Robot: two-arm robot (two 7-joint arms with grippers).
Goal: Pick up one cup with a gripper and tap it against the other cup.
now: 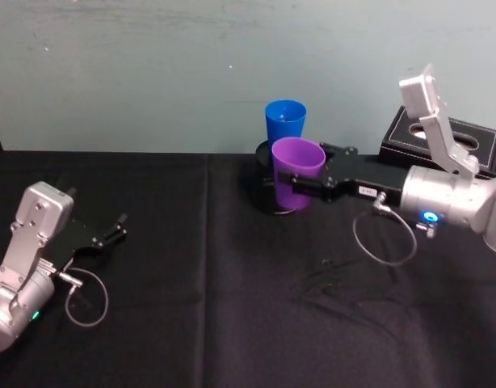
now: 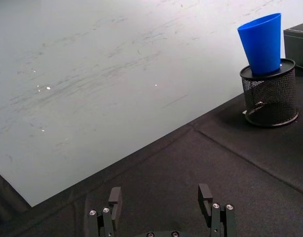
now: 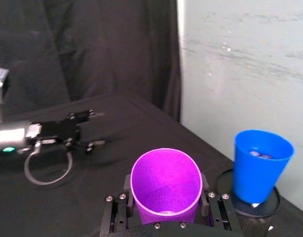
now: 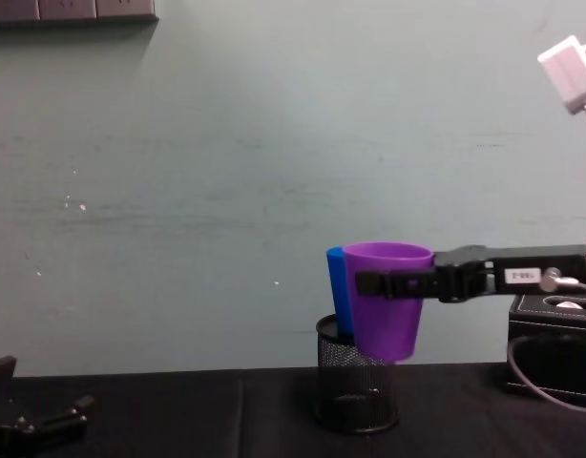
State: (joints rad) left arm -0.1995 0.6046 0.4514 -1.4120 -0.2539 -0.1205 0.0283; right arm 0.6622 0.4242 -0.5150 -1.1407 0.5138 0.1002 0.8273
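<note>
My right gripper point(image 1: 290, 171) is shut on the purple cup point(image 1: 296, 166) and holds it upright above the table. In the right wrist view its fingers point(image 3: 119, 210) clasp both sides of the purple cup point(image 3: 166, 180). The blue cup point(image 1: 285, 121) stands on a black mesh pen holder point(image 1: 262, 196) just behind the purple one. A small gap separates the blue cup point(image 3: 260, 165) from the purple cup in the right wrist view; from the chest the purple cup point(image 4: 388, 305) overlaps the blue cup point(image 4: 337, 291). My left gripper point(image 1: 119, 226) rests open at the left of the table.
A black box point(image 1: 409, 133) sits at the back right, behind my right arm. A cable loop point(image 1: 385, 234) hangs under the right wrist. The black cloth table point(image 1: 232, 307) ends at a pale wall close behind the cups.
</note>
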